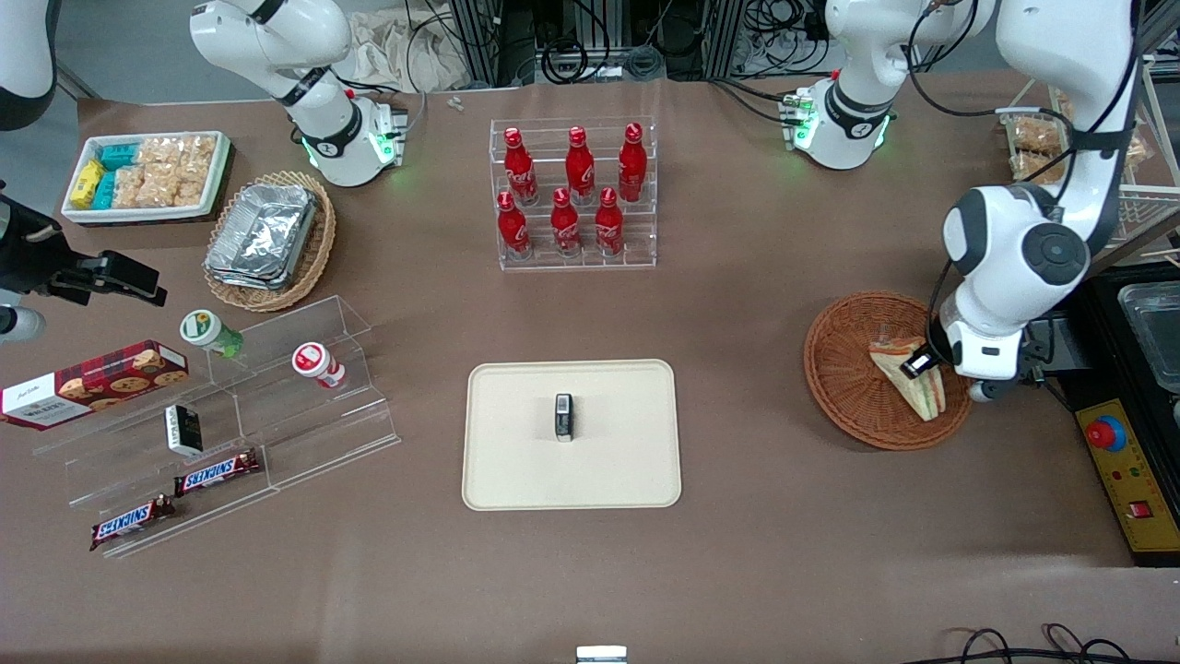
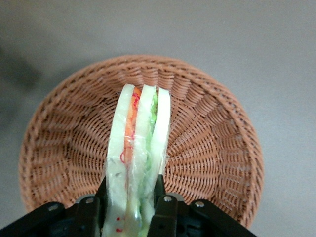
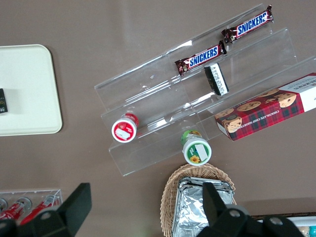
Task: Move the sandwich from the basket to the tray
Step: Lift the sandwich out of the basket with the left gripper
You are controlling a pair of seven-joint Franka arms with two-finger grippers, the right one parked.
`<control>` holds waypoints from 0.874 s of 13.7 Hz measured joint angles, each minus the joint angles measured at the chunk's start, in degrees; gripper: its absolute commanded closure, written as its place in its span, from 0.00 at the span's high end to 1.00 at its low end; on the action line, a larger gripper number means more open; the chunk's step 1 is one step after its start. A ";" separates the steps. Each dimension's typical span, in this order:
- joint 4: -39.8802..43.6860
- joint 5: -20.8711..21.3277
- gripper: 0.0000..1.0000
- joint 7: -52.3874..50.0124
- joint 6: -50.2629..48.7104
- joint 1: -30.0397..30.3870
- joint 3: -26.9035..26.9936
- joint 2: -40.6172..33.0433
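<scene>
The sandwich (image 1: pixel 908 380), a wrapped white-bread wedge with green and orange filling, is on edge in the reddish-brown wicker basket (image 1: pixel 848 369) toward the working arm's end of the table. My left gripper (image 1: pixel 922 361) is above the basket and shut on the sandwich. In the left wrist view the black fingers (image 2: pixel 161 190) press both sides of the sandwich (image 2: pixel 140 143), with the basket (image 2: pixel 212 148) beneath it. I cannot tell whether the sandwich still touches the basket. The cream tray (image 1: pixel 516 461) lies mid-table, nearer the front camera, and also shows in the right wrist view (image 3: pixel 24 89).
A small black packet (image 1: pixel 563 417) lies on the tray's middle. A clear rack of red bottles (image 1: pixel 573 194) stands farther from the camera than the tray. A yellow control box (image 1: pixel 1129 480) sits beside the basket. Clear steps with snacks (image 1: pixel 221 424) lie toward the parked arm's end.
</scene>
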 measured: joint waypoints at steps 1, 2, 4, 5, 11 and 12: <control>3.48 0.00 0.39 0.30 -5.36 0.00 0.02 -0.35; 7.90 0.02 0.40 0.64 -11.45 -0.01 0.01 -0.52; 16.69 0.06 0.40 2.25 -20.97 -0.07 -0.01 -0.45; 20.20 0.06 0.40 2.89 -23.89 -0.13 -0.11 -0.23; 32.05 0.06 0.40 3.50 -28.55 -5.23 -2.70 3.95; 34.68 0.06 0.41 3.48 -30.09 -6.50 -2.77 5.31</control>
